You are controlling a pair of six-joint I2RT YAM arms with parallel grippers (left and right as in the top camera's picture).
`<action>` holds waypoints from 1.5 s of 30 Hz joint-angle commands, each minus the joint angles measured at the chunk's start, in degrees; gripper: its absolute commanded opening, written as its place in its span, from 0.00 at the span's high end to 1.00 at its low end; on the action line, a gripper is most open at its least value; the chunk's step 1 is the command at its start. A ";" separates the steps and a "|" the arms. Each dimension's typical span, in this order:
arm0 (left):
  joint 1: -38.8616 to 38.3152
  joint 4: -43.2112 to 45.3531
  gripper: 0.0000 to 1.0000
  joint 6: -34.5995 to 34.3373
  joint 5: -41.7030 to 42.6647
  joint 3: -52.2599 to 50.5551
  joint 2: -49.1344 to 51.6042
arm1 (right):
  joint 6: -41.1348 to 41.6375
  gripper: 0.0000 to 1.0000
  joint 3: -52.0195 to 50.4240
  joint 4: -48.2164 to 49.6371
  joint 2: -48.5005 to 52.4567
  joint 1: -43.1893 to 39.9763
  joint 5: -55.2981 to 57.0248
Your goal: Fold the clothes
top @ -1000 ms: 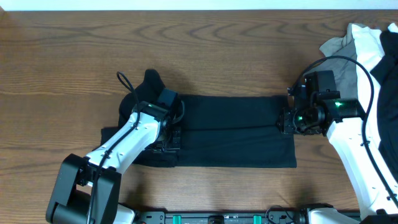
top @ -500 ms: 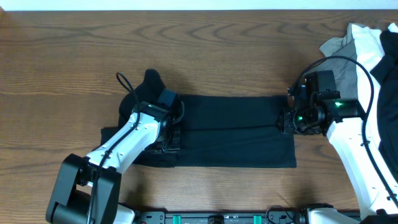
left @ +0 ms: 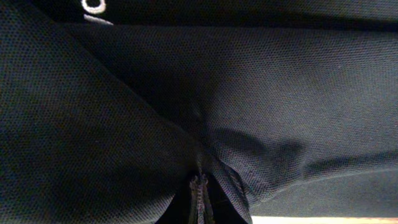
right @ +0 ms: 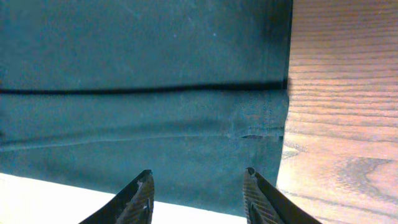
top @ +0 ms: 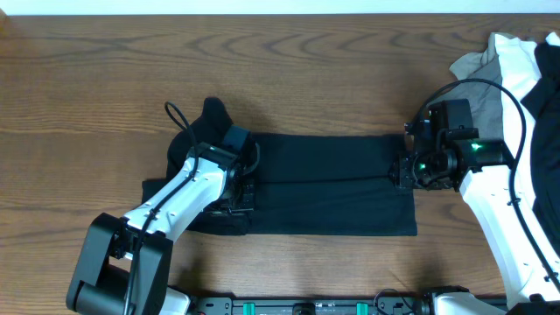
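Observation:
A large black garment (top: 332, 184) lies folded into a long band across the middle of the wooden table. My left gripper (top: 238, 199) is at its left end, shut on a pinch of the black fabric (left: 205, 134); white lettering (left: 96, 6) shows at the top of the left wrist view. My right gripper (top: 402, 171) is at the garment's right edge, open and empty, its fingers (right: 198, 179) spread over the dark fabric (right: 143, 93) near its hem.
A pile of other clothes (top: 512, 61), grey, white and black, lies at the table's far right beside the right arm. Bare wood (top: 262, 61) stretches behind the garment and to its left. The table's front edge is close below the garment.

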 commanded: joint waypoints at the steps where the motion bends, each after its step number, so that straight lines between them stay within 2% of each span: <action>1: 0.09 -0.15 0.94 -0.13 -1.09 -0.42 0.20 | -0.61 0.55 0.00 -0.09 -0.20 0.26 -0.42; 2: 0.09 -0.39 0.94 -0.13 -1.09 -0.37 0.04 | -0.61 0.55 0.00 -0.09 -0.20 0.26 -0.42; 3: 0.09 -0.52 0.88 -0.13 -1.09 -0.35 -0.09 | -0.61 0.55 0.00 -0.07 -0.22 0.28 -0.39; 4: 0.09 -0.70 0.67 -0.13 -1.09 -0.33 -0.20 | -0.61 0.55 0.00 -0.07 -0.20 0.28 -0.39; 5: 0.09 -0.92 0.62 -0.15 -1.09 -0.33 -0.33 | -0.61 0.55 0.00 -0.07 -0.20 0.26 -0.39; 8: 0.09 -1.79 0.56 -0.70 -1.07 -0.33 -0.39 | -0.61 0.55 0.00 -0.07 -0.20 0.26 -0.39; 17: 0.09 -1.29 0.56 -2.10 -1.09 -0.33 -0.37 | -0.61 0.55 0.00 0.02 -0.22 0.26 -0.39; 21: 0.09 -1.27 0.62 -2.14 -1.07 -0.46 -0.35 | -0.61 0.55 0.00 -0.02 -0.20 0.26 -0.42; 31: -1.09 -1.25 0.65 -3.15 -1.09 -0.57 0.07 | -0.59 0.55 0.00 -0.07 -0.20 0.28 -0.42; 33: -1.11 -1.27 0.68 -3.15 -1.09 -0.57 0.07 | -0.59 0.55 0.00 -0.07 -0.20 0.28 -0.42; 45: -1.09 -1.25 0.67 -4.24 -1.09 -1.62 0.09 | -0.61 0.55 0.00 -0.09 -0.20 0.28 -0.42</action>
